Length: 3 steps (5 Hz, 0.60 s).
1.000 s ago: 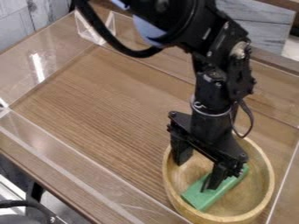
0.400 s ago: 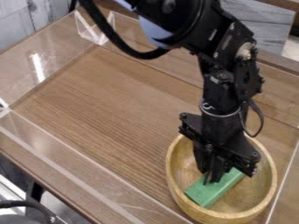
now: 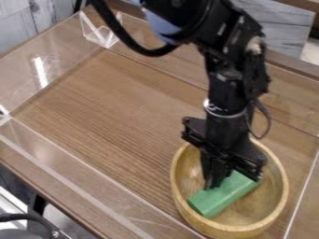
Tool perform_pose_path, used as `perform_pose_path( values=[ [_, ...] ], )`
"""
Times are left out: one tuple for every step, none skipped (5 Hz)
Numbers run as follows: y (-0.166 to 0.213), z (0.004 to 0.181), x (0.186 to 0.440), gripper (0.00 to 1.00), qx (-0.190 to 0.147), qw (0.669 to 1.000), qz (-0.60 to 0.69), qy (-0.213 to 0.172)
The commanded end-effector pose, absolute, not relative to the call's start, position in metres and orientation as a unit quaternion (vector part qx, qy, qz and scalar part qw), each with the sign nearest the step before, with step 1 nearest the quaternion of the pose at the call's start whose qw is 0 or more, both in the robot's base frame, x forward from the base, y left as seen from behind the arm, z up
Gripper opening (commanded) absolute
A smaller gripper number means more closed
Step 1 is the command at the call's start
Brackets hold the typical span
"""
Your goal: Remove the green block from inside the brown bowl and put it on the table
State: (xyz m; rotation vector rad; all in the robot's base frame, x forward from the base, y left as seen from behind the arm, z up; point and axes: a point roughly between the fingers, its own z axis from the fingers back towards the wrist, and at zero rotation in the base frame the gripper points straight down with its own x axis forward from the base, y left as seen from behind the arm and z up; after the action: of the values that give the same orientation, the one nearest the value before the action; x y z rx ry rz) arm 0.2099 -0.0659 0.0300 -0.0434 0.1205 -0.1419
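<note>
The brown bowl (image 3: 270,213) sits on the table (image 3: 112,103) at the lower right of the camera view. Inside it lies the green block (image 3: 219,198), a flat bright green bar tilted across the bowl's floor. My gripper (image 3: 228,180) points straight down into the bowl, and its black fingers are shut on the upper part of the green block. The block's lower left end still rests against the bowl's inside. The fingertips themselves are partly hidden by the block.
Low clear plastic walls (image 3: 62,56) edge the tabletop at the left and back. A broad stretch of bare wood grain lies left of the bowl. The dark arm (image 3: 230,65) rises from the bowl toward the top of the view.
The fingers were already down in the bowl at the block a second ago; they have closed on the green block. The bowl has shifted slightly left.
</note>
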Motion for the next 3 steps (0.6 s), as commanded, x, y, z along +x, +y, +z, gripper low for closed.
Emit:
perform_pose_path(
  values=[
    [-0.067, 0.044, 0.214, 0.00, -0.034, 0.996, -0.064, 0.057],
    [-0.066, 0.049, 0.208, 0.00, -0.038, 0.995, -0.058, 0.076],
    [-0.065, 0.052, 0.204, 0.00, -0.041, 0.994, -0.054, 0.092]
  ],
)
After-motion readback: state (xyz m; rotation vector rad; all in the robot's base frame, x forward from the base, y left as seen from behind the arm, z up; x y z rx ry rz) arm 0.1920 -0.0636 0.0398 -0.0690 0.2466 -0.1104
